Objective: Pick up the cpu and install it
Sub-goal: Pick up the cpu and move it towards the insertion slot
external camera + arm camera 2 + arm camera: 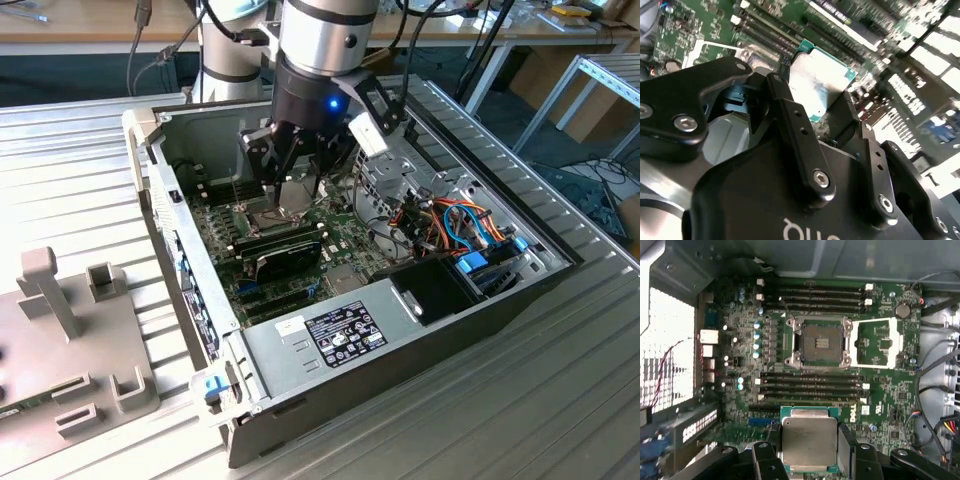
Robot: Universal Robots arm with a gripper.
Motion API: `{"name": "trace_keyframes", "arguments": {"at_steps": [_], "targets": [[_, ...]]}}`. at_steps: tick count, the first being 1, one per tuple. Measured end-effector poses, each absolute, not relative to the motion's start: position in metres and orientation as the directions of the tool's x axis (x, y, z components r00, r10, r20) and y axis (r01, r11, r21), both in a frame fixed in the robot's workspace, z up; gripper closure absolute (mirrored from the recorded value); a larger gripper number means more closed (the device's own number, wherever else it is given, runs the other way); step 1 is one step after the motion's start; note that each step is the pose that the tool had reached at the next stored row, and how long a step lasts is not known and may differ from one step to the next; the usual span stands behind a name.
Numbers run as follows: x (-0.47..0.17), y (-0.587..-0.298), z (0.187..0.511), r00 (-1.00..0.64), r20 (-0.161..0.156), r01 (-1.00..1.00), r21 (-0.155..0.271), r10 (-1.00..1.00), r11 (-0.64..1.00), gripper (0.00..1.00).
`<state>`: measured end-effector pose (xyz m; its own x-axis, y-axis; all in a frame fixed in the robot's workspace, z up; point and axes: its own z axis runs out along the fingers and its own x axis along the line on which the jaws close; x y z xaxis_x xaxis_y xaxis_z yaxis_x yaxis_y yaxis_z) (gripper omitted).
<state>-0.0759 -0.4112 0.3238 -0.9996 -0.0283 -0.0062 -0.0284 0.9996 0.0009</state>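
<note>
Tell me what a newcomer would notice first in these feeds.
In the first wrist view the cpu, silver top up, sits clamped in the hand. On the green board the socket lies bare, with its frame swung open beside it. In the exterior view the arm reaches down into the open case.

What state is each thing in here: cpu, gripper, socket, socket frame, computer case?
cpu: held clear of the motherboard, metal top showing.
gripper: shut on the cpu's edges.
socket: empty.
socket frame: flipped open, lying beside the socket.
computer case: lying on its side, open.
</note>
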Motion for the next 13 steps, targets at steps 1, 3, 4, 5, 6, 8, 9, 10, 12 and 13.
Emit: {"name": "trace_keyframes", "arguments": {"at_steps": [1,3,4,5,6,8,9,10,12,13], "targets": [[-0.072,-0.396,0.319,-1.000,-0.004,-0.028,0.000,-0.028,1.000,0.45],[-0.071,-0.391,0.316,-1.000,-0.004,-0.028,0.000,-0.028,1.000,0.45],[-0.069,-0.388,0.315,-1.000,-0.003,-0.029,0.000,-0.029,1.000,0.45],[-0.068,-0.386,0.313,-1.000,-0.002,-0.028,0.000,-0.028,1.000,0.45],[-0.067,-0.384,0.312,-1.000,-0.002,-0.028,0.000,-0.028,1.000,0.45],[-0.066,-0.381,0.310,-1.000,-0.002,-0.028,0.000,-0.028,1.000,0.45],[-0.065,-0.380,0.309,-1.000,-0.002,-0.028,0.000,-0.028,1.000,0.45],[-0.065,-0.380,0.309,-1.000,-0.002,-0.028,0.000,-0.028,1.000,0.45],[-0.065,-0.380,0.309,-1.000,-0.002,-0.028,0.000,-0.028,1.000,0.45],[-0.065,-0.380,0.308,-1.000,-0.002,-0.028,0.000,-0.028,1.000,0.45]]}}
